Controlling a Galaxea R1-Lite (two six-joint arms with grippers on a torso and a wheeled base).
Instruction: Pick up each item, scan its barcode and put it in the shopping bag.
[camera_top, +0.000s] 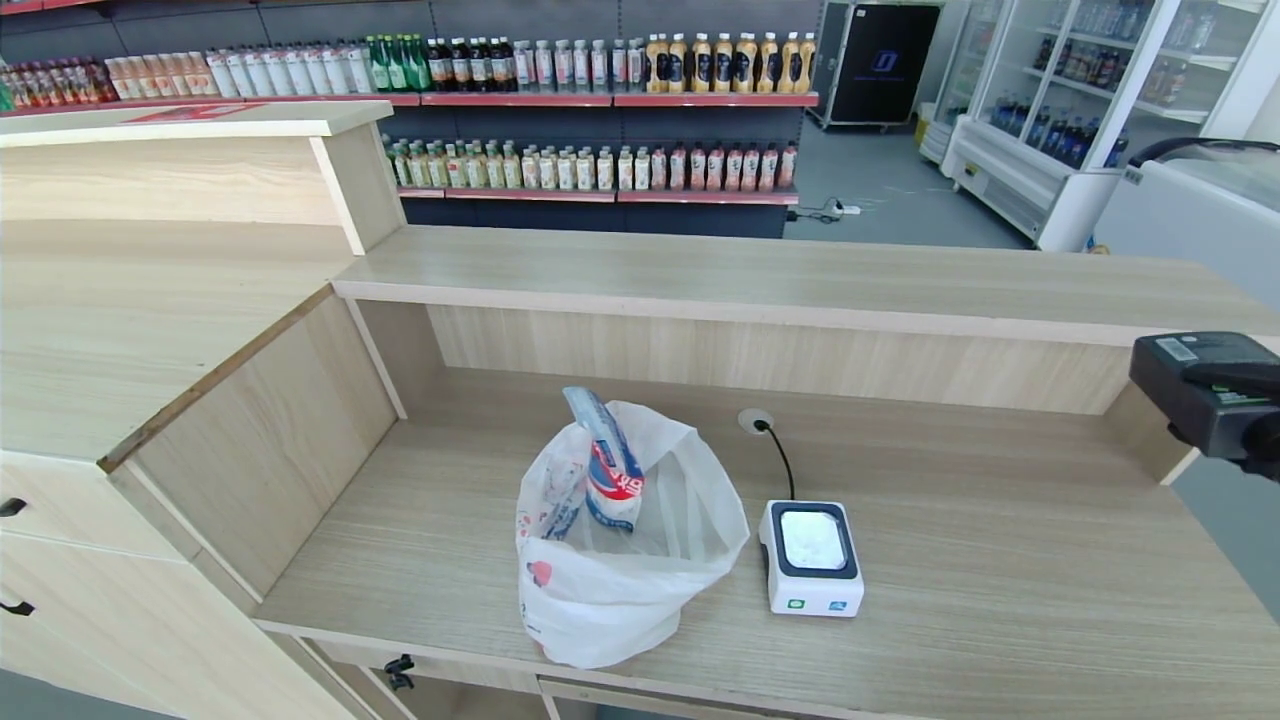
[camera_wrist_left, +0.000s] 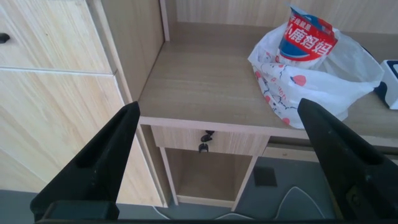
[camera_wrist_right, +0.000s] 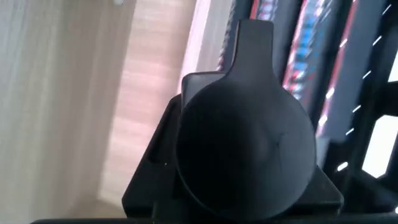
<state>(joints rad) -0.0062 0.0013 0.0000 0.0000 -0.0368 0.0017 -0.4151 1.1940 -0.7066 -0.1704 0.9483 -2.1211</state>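
A white plastic shopping bag (camera_top: 610, 580) stands open on the lower wooden counter (camera_top: 1000, 600), left of centre. A blue, white and red packet (camera_top: 608, 465) stands upright inside it, its top poking above the rim. Right beside the bag sits the white barcode scanner (camera_top: 810, 556), its window facing up. My left gripper (camera_wrist_left: 217, 106) is open with nothing between its fingers (camera_wrist_left: 99, 162); it is held up above counter height, off the counter's front left corner, with the bag (camera_wrist_left: 323, 74) and packet (camera_wrist_left: 308, 38) farther off. My right gripper holds a black device over the counter's right end.
A raised ledge (camera_top: 800, 280) runs along the back of the counter, and a tall wooden cabinet (camera_top: 150, 330) walls in its left side. The scanner cable (camera_top: 780, 460) leads to a hole in the counter. A keyed drawer (camera_wrist_left: 204, 140) sits under the front edge.
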